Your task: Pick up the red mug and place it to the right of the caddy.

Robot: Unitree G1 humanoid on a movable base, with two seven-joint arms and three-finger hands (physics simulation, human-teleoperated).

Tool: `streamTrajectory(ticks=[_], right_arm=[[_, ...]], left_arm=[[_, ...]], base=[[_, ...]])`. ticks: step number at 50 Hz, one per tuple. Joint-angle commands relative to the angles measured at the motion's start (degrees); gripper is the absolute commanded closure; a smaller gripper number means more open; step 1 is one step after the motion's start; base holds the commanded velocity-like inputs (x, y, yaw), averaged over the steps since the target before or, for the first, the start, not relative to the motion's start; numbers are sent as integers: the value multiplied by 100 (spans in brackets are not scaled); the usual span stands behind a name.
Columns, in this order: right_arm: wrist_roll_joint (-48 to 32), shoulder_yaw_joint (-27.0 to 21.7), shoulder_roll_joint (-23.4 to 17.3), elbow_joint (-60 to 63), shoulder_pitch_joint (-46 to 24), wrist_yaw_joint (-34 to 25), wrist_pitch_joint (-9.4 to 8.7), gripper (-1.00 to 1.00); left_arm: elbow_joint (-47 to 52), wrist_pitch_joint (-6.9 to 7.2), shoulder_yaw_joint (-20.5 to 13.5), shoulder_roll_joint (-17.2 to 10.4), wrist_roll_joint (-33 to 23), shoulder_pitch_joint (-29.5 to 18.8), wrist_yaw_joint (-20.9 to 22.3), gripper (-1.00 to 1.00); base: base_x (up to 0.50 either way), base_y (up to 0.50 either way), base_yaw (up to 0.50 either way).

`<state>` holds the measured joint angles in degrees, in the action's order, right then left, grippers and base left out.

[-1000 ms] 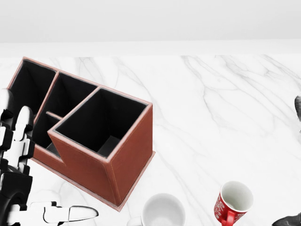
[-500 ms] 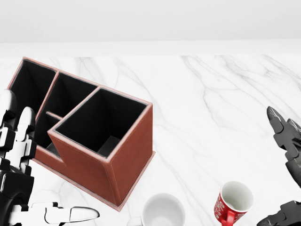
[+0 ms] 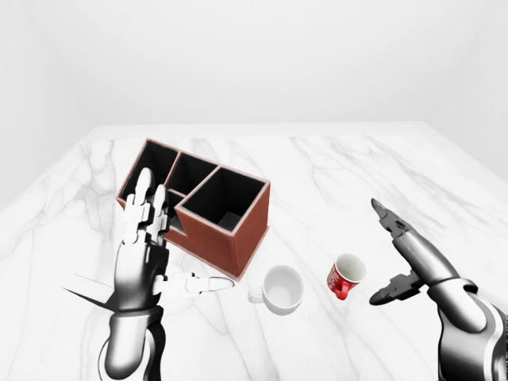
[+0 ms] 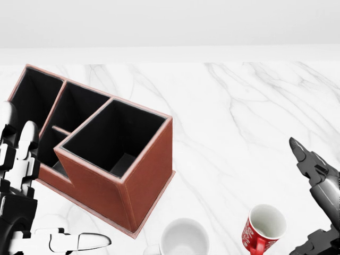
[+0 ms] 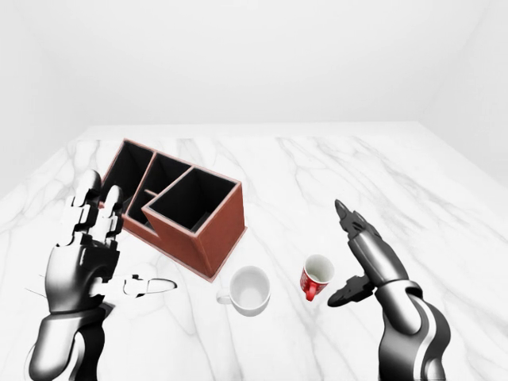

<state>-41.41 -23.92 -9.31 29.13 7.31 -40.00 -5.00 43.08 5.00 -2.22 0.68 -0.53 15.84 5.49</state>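
The red mug (image 3: 344, 275) stands upright on the marble table, white inside, its handle toward the view's bottom. My right hand (image 3: 393, 255) is open just right of it, fingers stretched upward and thumb (image 3: 389, 290) low, not touching. The brown caddy (image 3: 197, 203) with several black compartments sits left of the mug. My left hand (image 3: 159, 250) is open at the lower left, fingers raised beside the caddy's near wall, thumb pointing right.
A white mug (image 3: 281, 289) stands between the caddy and the red mug, near the caddy's corner. The white marble table (image 3: 333, 175) stretches up and right of the caddy. Plain white walls lie beyond the table's far edge.
My right hand has come in from the right edge of the head view toward the red mug. The left hand, the mugs and the caddy have not moved.
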Motion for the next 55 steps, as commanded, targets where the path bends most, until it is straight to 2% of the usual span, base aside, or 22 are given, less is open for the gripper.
streamTrajectory(ticks=[1, 24, 31, 51, 55], right_arm=[[-86, 205, -58, -331, -96, 0, 0, -100], [-69, 295, -414, -1109, -467, 0, 0, -100], [-34, 371, -456, -1367, -558, 0, 0, -100], [-97, 560, -563, -1843, -683, 0, 0, -100], [22, 614, -590, -2385, -736, 0, 0, -100]], left_arm=[[23, 0, -7, 10, -3, 3, 2, -100], [5, 0, -11, 8, -8, -8, 6, -100], [14, 0, -91, 12, 39, -14, 31, -100], [-21, 0, -9, 8, -18, -16, -2, -100], [22, 0, -20, 0, -5, -10, 7, -100]], base=[[0, 0, 0], [0, 0, 0], [0, 0, 0], [0, 0, 0], [0, 0, 0]])
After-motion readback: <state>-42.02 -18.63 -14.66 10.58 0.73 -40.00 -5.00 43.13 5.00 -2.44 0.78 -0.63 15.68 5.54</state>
